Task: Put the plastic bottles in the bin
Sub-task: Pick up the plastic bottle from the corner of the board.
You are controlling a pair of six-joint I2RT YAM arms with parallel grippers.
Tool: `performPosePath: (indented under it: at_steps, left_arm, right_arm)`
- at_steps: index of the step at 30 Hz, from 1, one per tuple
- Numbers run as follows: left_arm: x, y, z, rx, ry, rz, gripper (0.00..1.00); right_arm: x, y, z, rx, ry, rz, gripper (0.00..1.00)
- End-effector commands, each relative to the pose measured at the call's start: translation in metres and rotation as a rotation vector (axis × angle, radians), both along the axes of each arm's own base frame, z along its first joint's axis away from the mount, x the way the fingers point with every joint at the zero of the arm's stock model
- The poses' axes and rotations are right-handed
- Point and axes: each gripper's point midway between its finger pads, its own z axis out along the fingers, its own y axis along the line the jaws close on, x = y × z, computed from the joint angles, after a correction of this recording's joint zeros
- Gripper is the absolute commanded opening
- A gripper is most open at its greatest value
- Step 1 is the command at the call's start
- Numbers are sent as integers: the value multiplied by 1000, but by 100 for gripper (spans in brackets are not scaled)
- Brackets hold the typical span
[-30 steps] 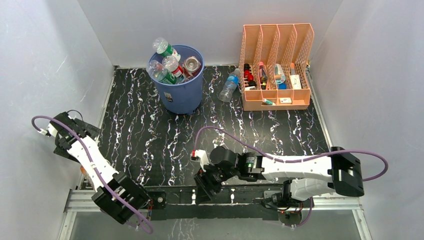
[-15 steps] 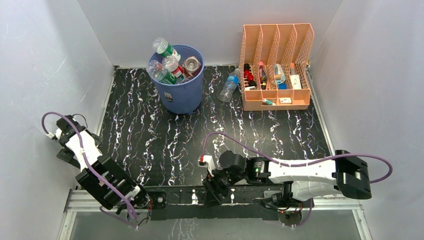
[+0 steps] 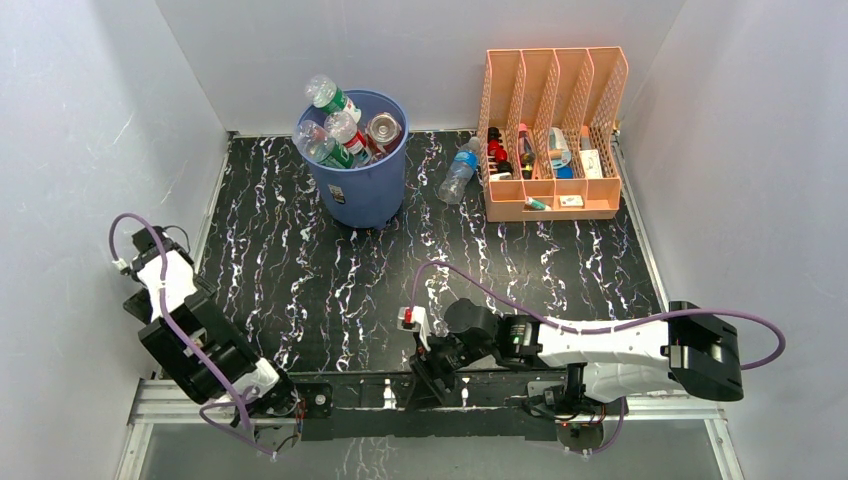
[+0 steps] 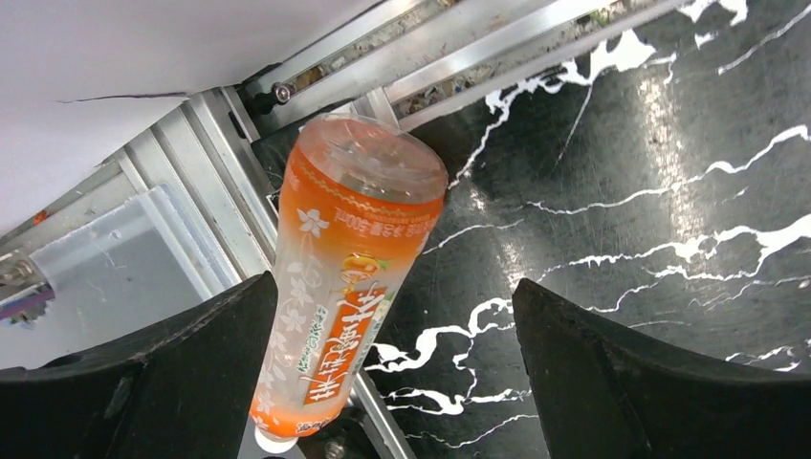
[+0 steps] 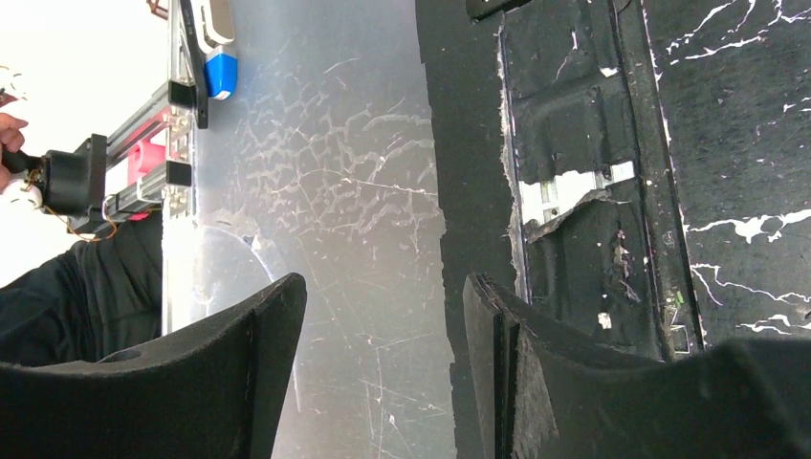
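Note:
The blue bin (image 3: 360, 170) stands at the back of the table with several plastic bottles (image 3: 335, 125) sticking out of it. A clear bottle with a blue label (image 3: 459, 170) lies beside the peach organizer. An orange bottle (image 4: 349, 258) lies at the table's left edge, partly over the metal rail; the top view does not show it. My left gripper (image 4: 390, 298) is open around it, the bottle close to the left finger, the right finger well apart. My left gripper (image 3: 140, 300) is at the table's left edge. My right gripper (image 3: 425, 375) is open and empty over the table's front edge.
A peach slotted file organizer (image 3: 552, 205) with small bottles and tubes stands at the back right. White walls close in the left, back and right sides. The metal frame rail (image 3: 350, 392) runs along the front edge.
My left arm has folded back and its wrist has moved right. My right gripper has shifted a little right and down over the front edge.

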Motion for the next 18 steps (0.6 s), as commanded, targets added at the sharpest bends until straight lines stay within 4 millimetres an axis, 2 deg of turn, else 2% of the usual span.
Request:
performPosePath:
  at_steps: [1, 5, 12, 15, 18]
  left_arm:
    - [-4, -1, 9, 8, 75, -26, 91]
    - [-2, -5, 7, 4, 128, -56, 88]
    - [-10, 1, 9, -6, 240, -57, 88]
    - [-17, 6, 12, 31, 258, -40, 91]
    - [-19, 6, 0, -12, 282, -38, 91]
  right_arm:
    - [2, 4, 10, 80, -26, 15, 72]
    - [6, -1, 10, 88, -32, -5, 72]
    - [19, -11, 6, 83, -18, -37, 72]
    - [25, -15, 4, 82, -5, -43, 72]
    - [29, -19, 2, 76, 4, -53, 72]
